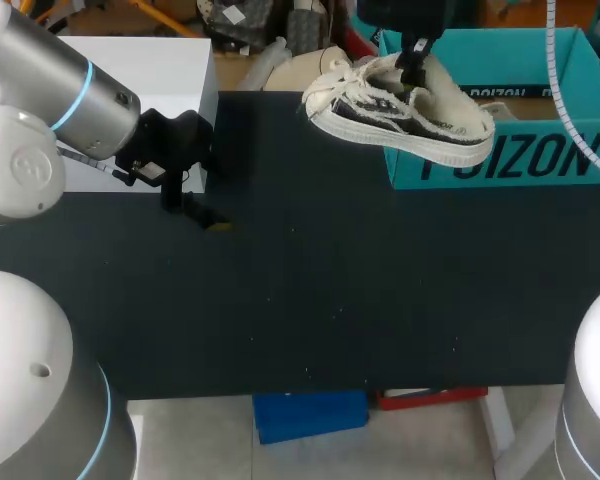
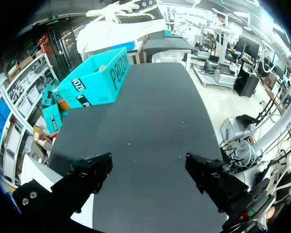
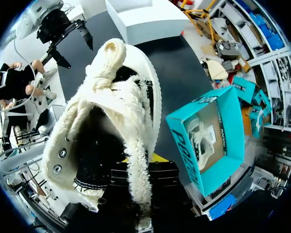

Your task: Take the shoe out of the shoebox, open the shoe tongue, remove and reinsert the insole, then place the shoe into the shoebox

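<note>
The black table (image 1: 310,290) is lying under both grippers, and the teal shoebox (image 1: 510,160) is standing open beside and below the right gripper (image 1: 412,62). This gripper is clenching the collar of the white shoe (image 1: 400,115), which is hanging from it above the table. The left gripper (image 2: 148,174) is hovering over the table, well apart from the shoe, with its fingers spread wide.
</note>
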`<action>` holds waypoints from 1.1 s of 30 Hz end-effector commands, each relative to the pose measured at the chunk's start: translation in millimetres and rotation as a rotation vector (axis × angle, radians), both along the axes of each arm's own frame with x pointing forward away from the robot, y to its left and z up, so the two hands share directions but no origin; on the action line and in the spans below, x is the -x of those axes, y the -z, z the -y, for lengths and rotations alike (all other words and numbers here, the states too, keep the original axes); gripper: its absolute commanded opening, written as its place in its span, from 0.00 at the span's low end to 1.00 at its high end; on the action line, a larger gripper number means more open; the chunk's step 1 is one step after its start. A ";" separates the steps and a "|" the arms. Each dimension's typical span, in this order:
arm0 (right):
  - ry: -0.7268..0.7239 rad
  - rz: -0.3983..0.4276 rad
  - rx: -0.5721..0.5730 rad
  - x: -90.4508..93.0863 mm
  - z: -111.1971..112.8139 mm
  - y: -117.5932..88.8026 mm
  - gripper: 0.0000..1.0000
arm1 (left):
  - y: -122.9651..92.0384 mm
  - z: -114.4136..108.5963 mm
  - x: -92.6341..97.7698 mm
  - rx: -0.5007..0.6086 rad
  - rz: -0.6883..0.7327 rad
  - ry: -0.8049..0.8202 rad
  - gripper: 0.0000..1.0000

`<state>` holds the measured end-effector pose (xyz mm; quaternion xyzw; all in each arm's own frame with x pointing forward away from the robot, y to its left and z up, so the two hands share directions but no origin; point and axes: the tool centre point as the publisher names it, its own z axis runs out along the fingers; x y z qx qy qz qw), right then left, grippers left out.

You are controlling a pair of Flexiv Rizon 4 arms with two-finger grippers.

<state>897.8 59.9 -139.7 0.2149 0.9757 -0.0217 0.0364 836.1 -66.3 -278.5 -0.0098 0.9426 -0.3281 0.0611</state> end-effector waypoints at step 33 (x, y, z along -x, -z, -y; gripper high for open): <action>-0.417 -0.065 0.141 -159.7 114.6 6.0 0.00 | 0.9 0.6 1.0 -0.002 0.003 -0.004 1.00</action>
